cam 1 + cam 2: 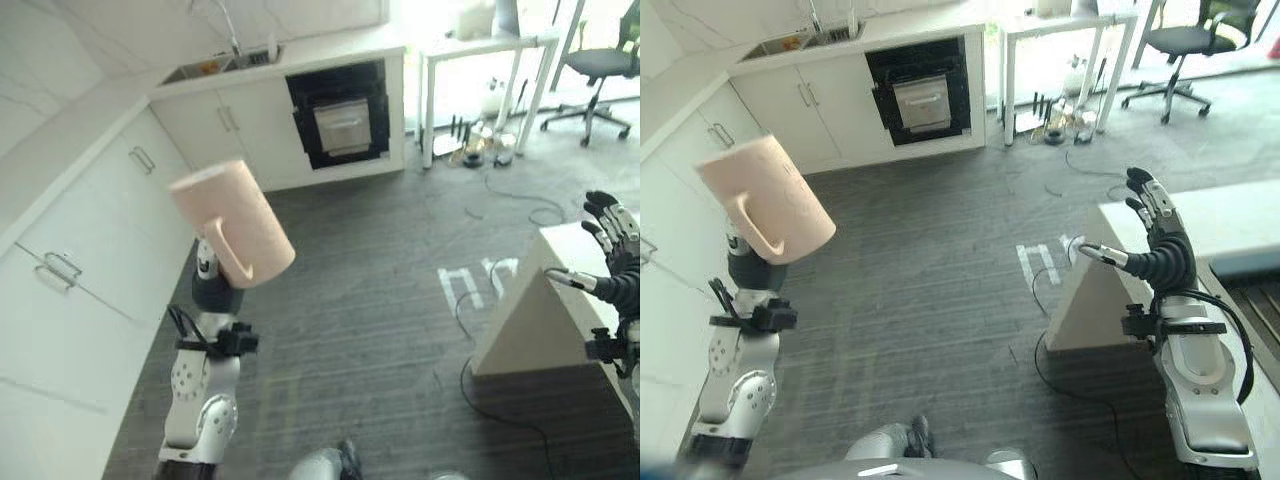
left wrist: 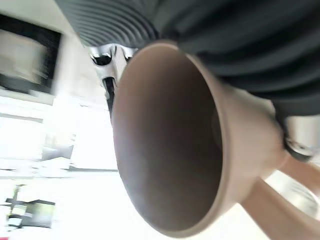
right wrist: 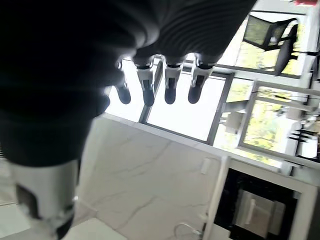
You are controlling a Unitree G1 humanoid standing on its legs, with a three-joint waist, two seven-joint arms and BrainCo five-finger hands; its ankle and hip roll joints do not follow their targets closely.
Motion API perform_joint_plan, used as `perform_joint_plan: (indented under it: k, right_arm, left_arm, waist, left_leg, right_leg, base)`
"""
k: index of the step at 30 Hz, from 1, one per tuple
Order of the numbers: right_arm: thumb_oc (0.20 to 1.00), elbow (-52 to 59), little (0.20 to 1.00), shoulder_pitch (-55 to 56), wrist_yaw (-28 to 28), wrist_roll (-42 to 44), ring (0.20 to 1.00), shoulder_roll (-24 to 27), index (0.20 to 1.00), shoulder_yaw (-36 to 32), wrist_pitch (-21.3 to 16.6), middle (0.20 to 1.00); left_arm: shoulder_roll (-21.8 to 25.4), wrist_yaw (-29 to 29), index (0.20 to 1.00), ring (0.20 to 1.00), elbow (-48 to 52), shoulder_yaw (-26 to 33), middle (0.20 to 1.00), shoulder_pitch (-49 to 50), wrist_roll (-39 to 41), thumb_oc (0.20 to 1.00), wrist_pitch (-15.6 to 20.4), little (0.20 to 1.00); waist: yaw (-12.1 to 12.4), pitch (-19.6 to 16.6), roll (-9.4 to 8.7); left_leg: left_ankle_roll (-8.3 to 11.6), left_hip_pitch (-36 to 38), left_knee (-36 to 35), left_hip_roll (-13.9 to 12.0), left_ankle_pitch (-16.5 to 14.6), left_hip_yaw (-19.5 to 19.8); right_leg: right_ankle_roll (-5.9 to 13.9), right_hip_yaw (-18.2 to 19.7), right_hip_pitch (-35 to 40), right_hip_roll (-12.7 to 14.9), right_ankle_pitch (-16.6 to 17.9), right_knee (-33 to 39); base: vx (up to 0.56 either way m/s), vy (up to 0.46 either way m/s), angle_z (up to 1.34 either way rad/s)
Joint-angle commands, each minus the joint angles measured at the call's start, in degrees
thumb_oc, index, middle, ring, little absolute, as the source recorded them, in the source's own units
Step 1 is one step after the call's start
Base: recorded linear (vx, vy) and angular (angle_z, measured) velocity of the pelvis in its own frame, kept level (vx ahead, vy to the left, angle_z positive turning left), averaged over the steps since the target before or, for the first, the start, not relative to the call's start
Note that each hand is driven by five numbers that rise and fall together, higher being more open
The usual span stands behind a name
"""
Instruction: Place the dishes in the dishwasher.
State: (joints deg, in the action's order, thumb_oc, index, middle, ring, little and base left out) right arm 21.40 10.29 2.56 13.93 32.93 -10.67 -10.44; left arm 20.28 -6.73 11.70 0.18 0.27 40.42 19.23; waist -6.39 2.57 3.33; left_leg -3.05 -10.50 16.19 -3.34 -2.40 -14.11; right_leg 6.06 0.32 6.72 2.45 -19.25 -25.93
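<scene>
A pale pink mug point(image 1: 232, 222) with a handle is held up in the air at the left, tilted, its open mouth facing the left wrist view point(image 2: 170, 150). My left hand point(image 1: 210, 288) is under and behind it, curled around its handle side. The dishwasher point(image 1: 343, 115) is a dark open bay in the far white cabinets, with a pale rack or door panel showing inside. My right hand point(image 1: 1155, 245) is raised at the right over a white counter block point(image 1: 1110, 300), fingers point(image 3: 170, 85) straight and holding nothing.
White cabinets point(image 1: 90, 250) run along the left wall to a sink point(image 1: 215, 65) at the far corner. A white table point(image 1: 480, 45), an office chair point(image 1: 600, 65) and small items on the floor point(image 1: 480, 145) stand beyond the dishwasher. Grey floor lies between.
</scene>
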Motion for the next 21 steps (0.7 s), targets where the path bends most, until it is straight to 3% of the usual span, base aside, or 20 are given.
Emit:
perform_joint_plan:
  k: [1,2,4,6,9,10,14,16,21]
  right_arm:
    - [1.0,1.1,1.0,-5.5,1.7,-1.1,1.0,-2.0,1.0,-0.2,-2.3,1.0]
    - [1.0,1.2,1.0,-5.1,1.2,-2.1,1.0,-3.3,1.0,0.2,-2.7,1.0]
    - [1.0,0.4,1.0,-5.7,0.8,-3.1,1.0,-4.4,1.0,1.4,-2.7,1.0]
    - [1.0,0.0,1.0,-5.8,0.6,-2.7,1.0,-3.9,1.0,1.0,-2.6,1.0]
    - [1.0,0.7,1.0,-4.7,0.4,-1.2,1.0,-3.3,1.0,-0.4,-3.0,1.0]
    - [1.0,1.1,1.0,-3.0,-0.2,-0.1,1.0,-3.3,1.0,-1.1,-4.1,1.0]
    - [1.0,2.6,1.0,-0.6,-0.2,-1.4,1.0,-5.3,1.0,-1.2,-4.7,1.0]
    - [1.0,2.8,1.0,0.4,0.0,-1.2,1.0,-5.6,1.0,-1.3,-5.3,1.0]
    - [1.0,2.5,1.0,-0.1,2.6,-2.6,1.0,-5.4,1.0,-0.5,-4.1,1.0]
  left_arm:
    - [3.7,0.2,0.2,0.2,3.9,2.0,0.2,-1.9,-0.1,0.2,-0.1,0.2]
    - [3.6,0.4,0.2,0.2,4.0,1.7,0.2,-2.2,-1.1,0.2,-0.8,0.2]
    - [3.1,1.1,0.2,0.2,4.3,1.6,0.2,-2.4,-2.5,0.2,-1.4,0.2]
    - [3.5,1.4,0.2,0.2,4.7,1.9,0.2,-2.8,-1.5,0.2,-2.6,0.2]
    - [4.0,1.3,0.2,0.2,5.2,1.8,0.2,-3.0,-1.8,0.2,-3.4,0.2]
    - [4.0,1.3,0.2,0.2,6.0,1.9,0.2,-1.7,-2.4,0.2,-3.5,0.2]
    - [3.4,0.7,0.2,0.2,7.0,1.4,0.2,0.1,-2.0,0.2,-2.7,0.2]
    - [3.6,0.3,0.2,0.2,7.3,1.4,0.2,0.6,-1.7,0.2,-2.3,0.2]
    - [3.5,-1.2,0.2,0.2,7.0,0.5,0.2,-1.2,1.5,0.2,-3.2,0.2]
  waist:
    - [0.5,1.8,-3.08]
    - [0.9,1.7,-2.74]
    - [0.9,2.8,-2.06]
    - [1.2,3.3,-2.42]
    - [0.8,4.3,-3.25]
    - [0.0,5.3,-5.28]
    - [-1.3,6.4,-5.58]
    - [-1.6,6.3,-6.07]
    - [-2.8,4.7,-6.46]
  left_leg:
    - [3.95,-3.4,1.0,-2.7,-2.9,2.9]
    - [3.0,-2.9,1.0,-2.3,-4.0,2.7]
    - [2.58,-0.8,1.0,-2.4,-5.2,2.2]
    - [3.04,-0.2,1.0,-2.1,-5.0,1.6]
    - [3.37,2.6,1.0,-1.8,-7.0,0.2]
    - [2.98,5.7,1.0,0.3,-10.6,-0.4]
    - [2.13,9.3,1.0,1.3,-14.0,0.4]
    - [1.86,10.4,1.0,1.5,-14.8,-0.8]
    - [1.7,13.3,1.0,2.1,-16.2,-0.4]
  right_leg:
    - [3.55,-5.3,-1.6,-2.9,20.7,-0.9]
    - [4.52,-6.7,-5.8,-2.3,25.6,-9.6]
    - [3.51,-9.8,-13.7,0.6,25.4,-15.6]
    - [2.31,-13.8,-13.9,1.8,21.1,-6.7]
    - [1.28,-19.6,-13.4,4.8,21.7,8.7]
    - [2.66,-17.3,-20.0,9.8,21.8,8.7]
    - [4.08,-11.3,-28.3,13.0,23.0,8.7]
    - [4.41,-11.9,-28.1,13.3,23.1,8.7]
    - [4.35,-8.2,-24.7,10.8,23.5,8.7]
  base:
    - [0.4,0.318,0.07]
    - [0.27,0.265,0.45]
    - [0.2,0.195,0.27]
    - [0.23,0.028,-0.22]
    - [0.27,-0.121,-0.03]
    - [0.32,-0.196,-0.12]
    - [0.33,-0.2,-0.03]
    - [0.33,-0.246,0.15]
    - [0.4,-0.328,0.43]
